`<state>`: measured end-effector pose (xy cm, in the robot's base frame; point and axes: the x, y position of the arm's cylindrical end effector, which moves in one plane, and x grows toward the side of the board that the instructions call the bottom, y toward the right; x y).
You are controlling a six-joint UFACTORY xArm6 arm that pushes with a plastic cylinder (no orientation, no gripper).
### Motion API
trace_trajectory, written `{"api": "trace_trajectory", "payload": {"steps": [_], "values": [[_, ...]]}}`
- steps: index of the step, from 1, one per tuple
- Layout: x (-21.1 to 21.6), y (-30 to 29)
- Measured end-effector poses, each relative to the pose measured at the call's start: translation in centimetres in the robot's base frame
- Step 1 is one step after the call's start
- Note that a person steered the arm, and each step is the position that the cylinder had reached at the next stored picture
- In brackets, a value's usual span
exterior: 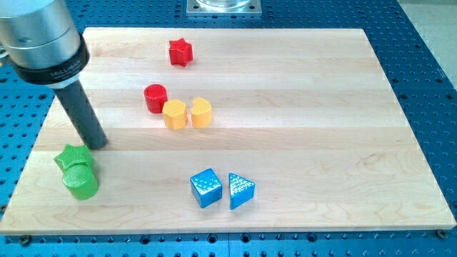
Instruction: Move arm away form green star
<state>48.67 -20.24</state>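
The green star [73,158] lies near the board's left edge, in the lower left of the view. A green cylinder [81,183] sits just below it, touching it. My tip [97,145] rests on the board right at the star's upper right corner, touching it or nearly so. The dark rod rises from there up and to the left to the arm's grey body in the view's top left corner.
A red star [181,52] lies near the top. A red cylinder [155,98], a yellow hexagon block [174,114] and a yellow block [201,112] cluster in the middle. A blue cube [206,188] and a blue triangle [240,190] lie at the bottom centre. The wooden board [321,107] lies on a blue perforated table.
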Motion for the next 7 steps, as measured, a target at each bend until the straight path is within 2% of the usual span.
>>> {"api": "trace_trajectory", "payload": {"steps": [1,3,7], "values": [[2.8,-0.2],[-0.2,1.3],[-0.4,1.7]]}}
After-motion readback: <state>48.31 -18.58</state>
